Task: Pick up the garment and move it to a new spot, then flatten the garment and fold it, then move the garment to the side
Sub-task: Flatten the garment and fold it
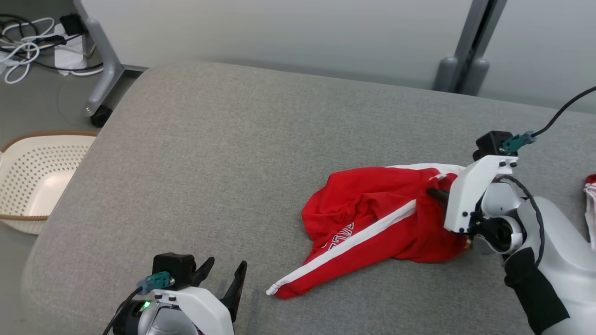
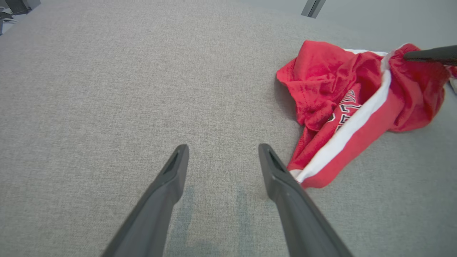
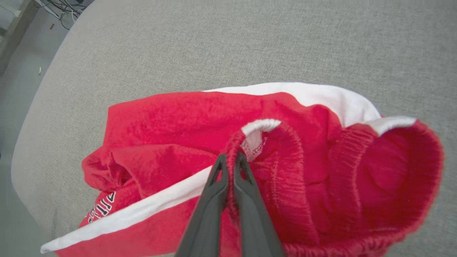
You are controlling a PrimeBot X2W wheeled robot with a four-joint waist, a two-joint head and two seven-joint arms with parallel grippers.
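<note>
The garment is a pair of red shorts with white side stripes and lettering, lying crumpled on the grey cushion, right of centre. My right gripper is shut on its elastic waistband, pinching a fold of red fabric; in the head view its dark fingers push into the garment's right end. My left gripper stands open at the lower left, low over bare cushion. In the left wrist view its fingers frame nothing, and the garment lies up and to their right.
The grey cushion has free room to the left and behind. A perforated white basket sits on the floor off its left edge. Cables and a wheeled grey stand leg are at the far left. Another red-and-white cloth peeks in at right.
</note>
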